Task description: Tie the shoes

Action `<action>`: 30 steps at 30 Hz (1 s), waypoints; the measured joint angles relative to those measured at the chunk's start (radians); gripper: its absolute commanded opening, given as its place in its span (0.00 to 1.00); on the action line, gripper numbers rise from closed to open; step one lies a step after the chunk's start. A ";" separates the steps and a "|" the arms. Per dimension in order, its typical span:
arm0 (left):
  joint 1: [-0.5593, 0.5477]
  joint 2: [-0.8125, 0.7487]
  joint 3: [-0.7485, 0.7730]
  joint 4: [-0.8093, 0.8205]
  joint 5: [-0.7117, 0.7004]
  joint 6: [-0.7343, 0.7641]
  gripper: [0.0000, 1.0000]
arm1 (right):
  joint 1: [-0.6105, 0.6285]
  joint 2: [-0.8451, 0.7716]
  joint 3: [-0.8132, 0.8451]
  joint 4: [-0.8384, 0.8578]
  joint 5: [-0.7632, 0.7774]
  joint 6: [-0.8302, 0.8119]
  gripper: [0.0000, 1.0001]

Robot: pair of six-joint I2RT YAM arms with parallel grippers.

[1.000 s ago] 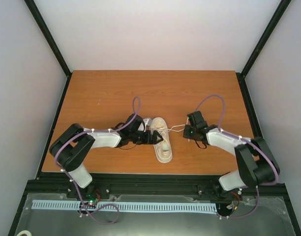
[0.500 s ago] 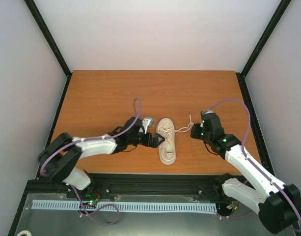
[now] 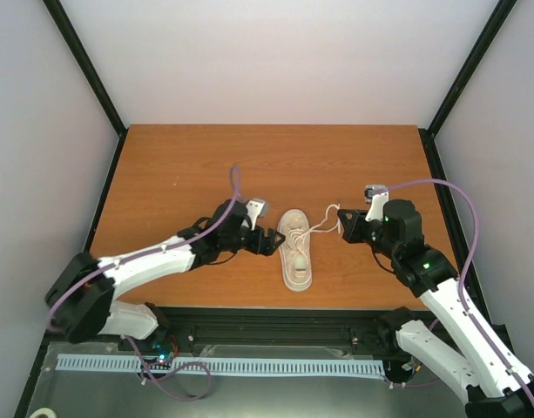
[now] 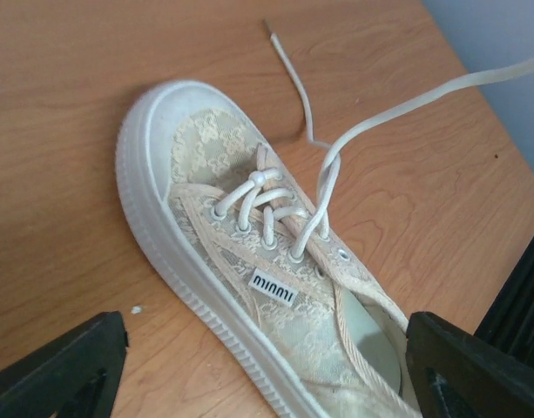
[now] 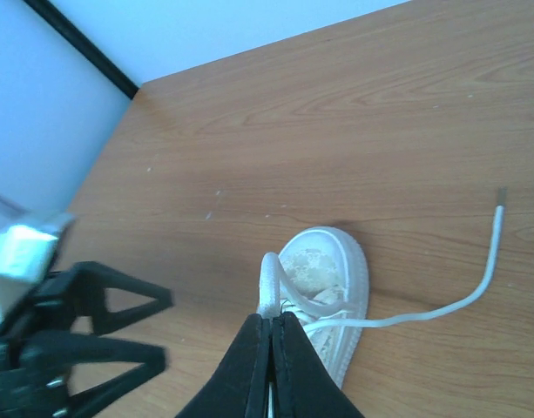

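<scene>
1. Progress: early. No knot or bow is seen. The laces (image 4: 330,170) are threaded through the eyelets (image 4: 268,235) and crossed once just above the top pair. Whether that cross is a true first tie or only a twist cannot be told.
2. The held strand (image 5: 265,283) is drawn out to the sneaker's right. The slack strand (image 4: 298,87) is left lying on the table (image 3: 179,165) with its tip free.
3. Judged outstanding: cross to be cinched, loops formed, bow pulled tight — most of the task.
4. The sneaker (image 3: 295,252) is set sole-down on the table, toward the near edge, toe pointed to the far side — between the two grippers.
5. Right gripper (image 3: 343,225): fingers are pressed together on the held strand, with a short loop standing above the tips. It is raised high above the table, off to the sneaker's right, apart from it.
6. Left gripper (image 3: 268,242): fingers are spread wide and nothing is held. It is positioned just beside the sneaker's left flank well above lace level, and the wrist view shows the sneaker ahead of the open fingers. Contact cannot be told.
</scene>
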 measured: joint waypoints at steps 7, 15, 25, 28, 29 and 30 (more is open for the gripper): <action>-0.059 0.262 0.173 -0.034 0.054 0.085 0.63 | 0.000 -0.034 -0.009 0.003 -0.053 0.008 0.03; -0.074 0.437 0.326 -0.037 0.062 0.181 0.40 | 0.000 -0.035 -0.009 0.001 -0.063 0.008 0.03; -0.074 0.494 0.340 -0.035 0.091 0.202 0.01 | 0.000 -0.035 -0.009 -0.008 -0.046 0.008 0.03; -0.074 0.473 0.306 -0.012 0.076 0.192 0.01 | 0.000 -0.032 -0.016 -0.015 -0.028 0.008 0.03; -0.074 0.455 0.283 -0.002 0.067 0.186 0.01 | 0.000 -0.027 -0.018 -0.021 -0.018 0.011 0.03; -0.074 0.430 0.253 0.013 0.055 0.179 0.01 | 0.000 -0.020 -0.023 -0.028 -0.002 0.014 0.03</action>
